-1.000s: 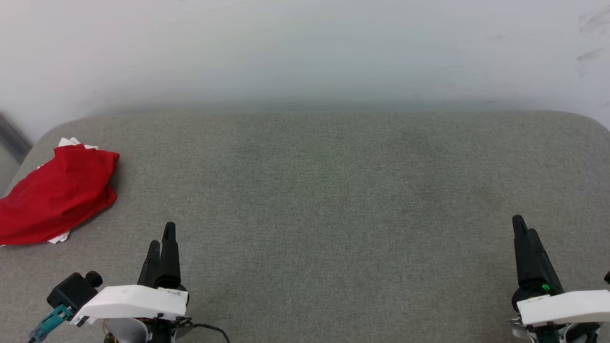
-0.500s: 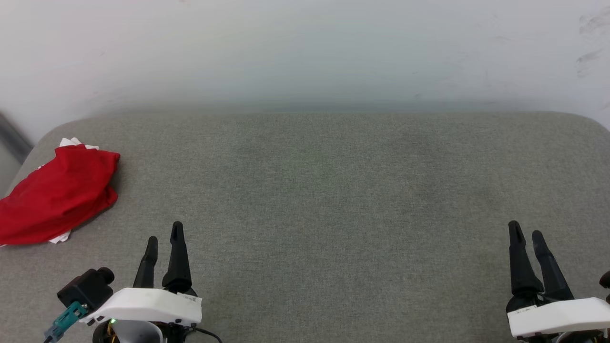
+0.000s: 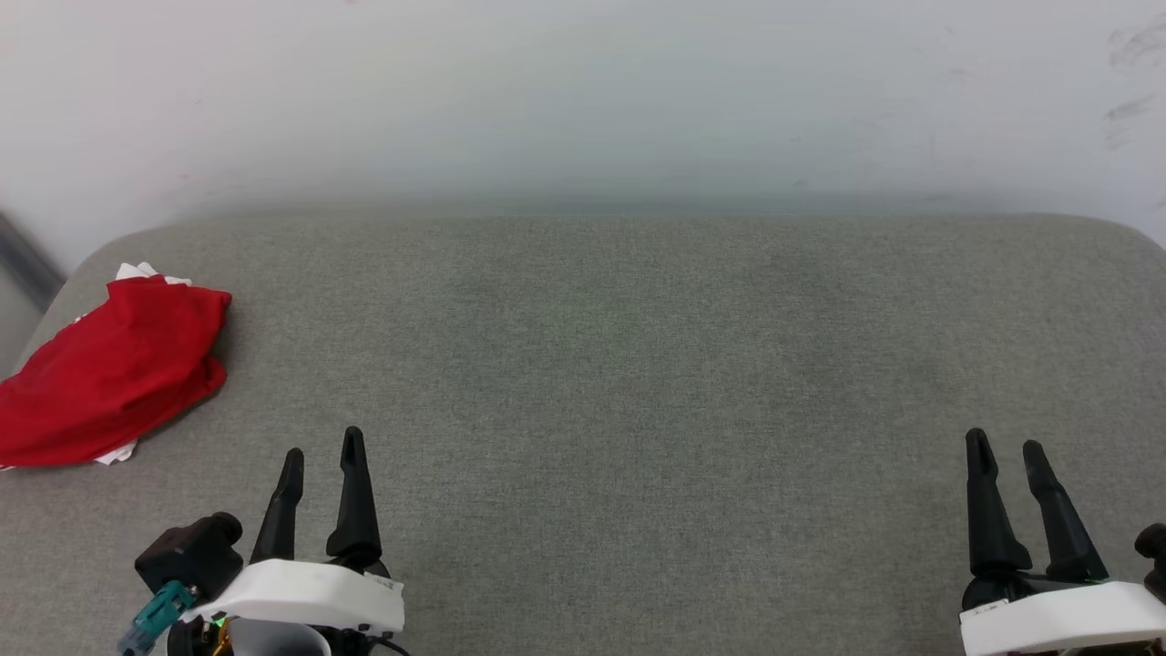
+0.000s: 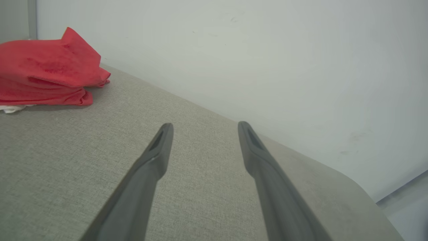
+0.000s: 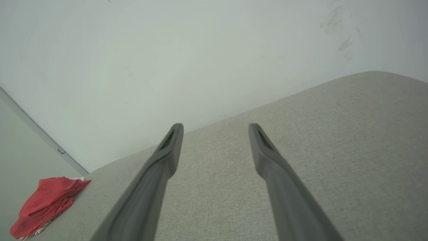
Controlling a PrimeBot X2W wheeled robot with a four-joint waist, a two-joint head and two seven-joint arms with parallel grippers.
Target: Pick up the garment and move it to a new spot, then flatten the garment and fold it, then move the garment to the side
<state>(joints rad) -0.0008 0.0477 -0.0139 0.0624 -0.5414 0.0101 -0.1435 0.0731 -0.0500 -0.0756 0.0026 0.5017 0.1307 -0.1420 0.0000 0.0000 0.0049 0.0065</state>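
Left hand [image 3: 323, 443] and right hand [image 3: 1004, 440]: fingers apart, both empty, at near edge. Bright red soft-fabric T-shirt with white sleeves [image 3: 109, 369] lies bundled far left on grey upholstered surface [image 3: 638, 364]. Looks folded and set aside; task apparently finished.

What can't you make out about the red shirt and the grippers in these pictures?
- Garment, head view: left end cut off by the picture's edge; its own folds hide collar and most of the sleeves.
- Garment, right wrist view: too small for trim detail.
- Right gripper, head view: wrist cut off by the bottom edge.
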